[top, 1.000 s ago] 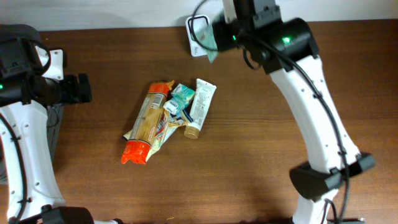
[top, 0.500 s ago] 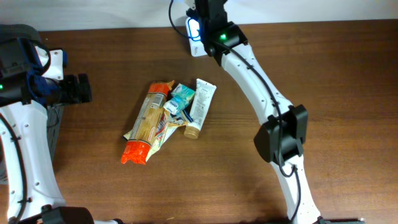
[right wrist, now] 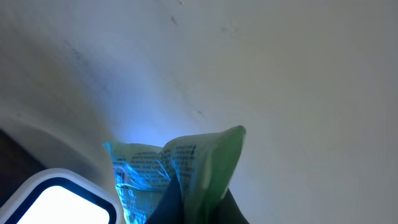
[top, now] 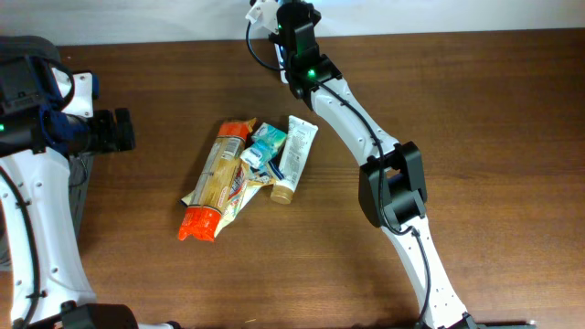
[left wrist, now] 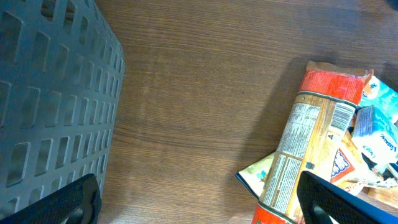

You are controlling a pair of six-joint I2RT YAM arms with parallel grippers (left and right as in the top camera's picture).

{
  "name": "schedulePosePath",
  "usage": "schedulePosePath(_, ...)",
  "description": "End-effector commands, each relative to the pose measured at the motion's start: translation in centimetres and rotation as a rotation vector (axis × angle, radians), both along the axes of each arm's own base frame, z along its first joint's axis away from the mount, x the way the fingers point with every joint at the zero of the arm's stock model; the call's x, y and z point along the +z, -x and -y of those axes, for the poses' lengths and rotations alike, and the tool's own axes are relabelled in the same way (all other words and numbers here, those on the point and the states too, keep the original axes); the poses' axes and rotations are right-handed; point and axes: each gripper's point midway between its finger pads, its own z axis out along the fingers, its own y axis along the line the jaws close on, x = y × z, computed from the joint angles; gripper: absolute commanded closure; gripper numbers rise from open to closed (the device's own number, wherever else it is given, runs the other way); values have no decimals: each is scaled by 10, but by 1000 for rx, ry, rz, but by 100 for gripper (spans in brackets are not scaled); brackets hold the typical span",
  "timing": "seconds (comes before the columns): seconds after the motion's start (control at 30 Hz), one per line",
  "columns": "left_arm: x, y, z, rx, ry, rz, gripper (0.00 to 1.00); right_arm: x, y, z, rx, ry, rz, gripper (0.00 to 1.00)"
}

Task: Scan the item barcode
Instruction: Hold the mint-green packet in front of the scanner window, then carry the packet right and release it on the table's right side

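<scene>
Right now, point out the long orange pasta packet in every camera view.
Overhead: the pasta packet lies left of centre, leftmost in the pile on the table.
Left wrist: the pasta packet is at the right edge, a barcode showing on it.
Right wrist: not in it; only the held green packet shows.
Shared landmark: the teal packet beside it, seen in the overhead and left wrist views.

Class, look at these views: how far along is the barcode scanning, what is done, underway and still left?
Done: the right gripper is shut on one green packet. In hand: the packet hangs beside the lit scanner, washed in blue light; whether it has registered cannot be told. Left: the pasta bag, tube and other packets lie piled on the table; the left gripper hangs open.
</scene>
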Motion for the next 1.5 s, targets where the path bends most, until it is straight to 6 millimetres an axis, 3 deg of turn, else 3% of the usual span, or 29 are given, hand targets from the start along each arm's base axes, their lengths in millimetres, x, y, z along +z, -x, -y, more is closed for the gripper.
schedulePosePath(0.0,4,-1,-1,-9,-10,10,1,-3,-2,5,-8,1,-10,96)
schedulePosePath(0.1,4,-1,-1,-9,-9,10,1,-16,0,7,-11,24,-57,96)
schedulePosePath(0.3,4,-1,-1,-9,-10,10,1,-16,3,4,-5,-3,-74,96)
schedulePosePath(0.4,4,-1,-1,-9,-9,10,1,5,15,-1,24,-133,-125,96)
schedulePosePath(0.5,4,-1,-1,-9,-10,10,1,52,34,5,31,-222,-143,96)
schedulePosePath(0.57,4,-1,-1,-9,-10,10,1,80,59,1,87,-308,-214,96)
schedulePosePath(0.67,4,-1,-1,-9,-10,10,1,120,118,10,90,-533,-391,96)
schedulePosePath(0.73,4,-1,-1,-9,-10,10,1,128,159,32,0,-672,-536,96)
schedulePosePath(0.8,4,-1,-1,-9,-9,10,1,127,202,71,-135,-736,-676,96)
schedulePosePath(0.87,4,-1,-1,-9,-10,10,1,116,229,106,-222,-779,-804,96)
schedulePosePath(0.93,4,-1,-1,-9,-10,10,1,98,242,138,-299,-814,-917,96)
schedulePosePath(0.97,4,-1,-1,-9,-10,10,1,77,248,174,-407,-841,-996,96)
schedulePosePath(1.1,4,-1,-1,-9,-9,10,1,34,245,248,-608,-938,-1061,96)
schedulePosePath(1.17,4,-1,-1,-9,-9,10,1,3,244,286,-714,-988,-1075,96)
schedulePosePath(1.27,4,-1,-1,-9,-10,10,1,-53,248,323,-815,-1028,-1107,96)
schedulePosePath(1.33,4,-1,-1,-9,-10,10,1,-81,253,331,-835,-1063,-1134,96)
schedulePosePath(1.47,4,-1,-1,-9,-10,10,1,-113,255,347,-853,-1115,-1127,96)
